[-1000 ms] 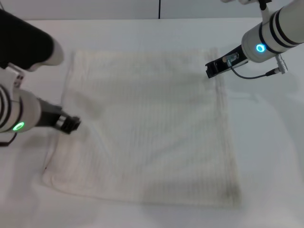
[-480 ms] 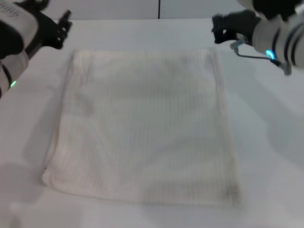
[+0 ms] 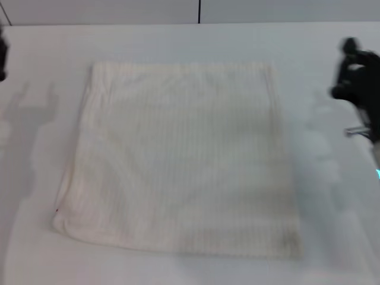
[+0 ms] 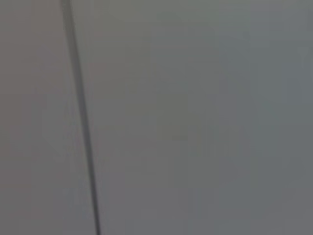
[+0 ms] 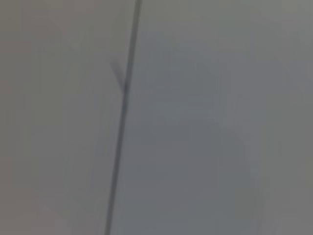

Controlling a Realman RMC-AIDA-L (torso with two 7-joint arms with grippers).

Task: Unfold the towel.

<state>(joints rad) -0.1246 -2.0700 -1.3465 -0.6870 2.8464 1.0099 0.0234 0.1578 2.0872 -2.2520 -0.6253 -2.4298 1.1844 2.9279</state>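
One towel point(image 3: 181, 157), spread flat mid-surface point(image 3: 332, 249), edges roughly square, small red tag at near-left corner. Looks fully unfolded, though a remaining double layer cannot be ruled out from above. Little or nothing left to do. Two arms: right claw point(image 3: 350, 68) a dark blur at right edge, clear of cloth, spread or pressed together cannot tell. Left claw barely visible at left edge, state unknown.

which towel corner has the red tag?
The near-left corner of the towel: a small red tag shows at its left edge. The other three corners show plain cream cloth.
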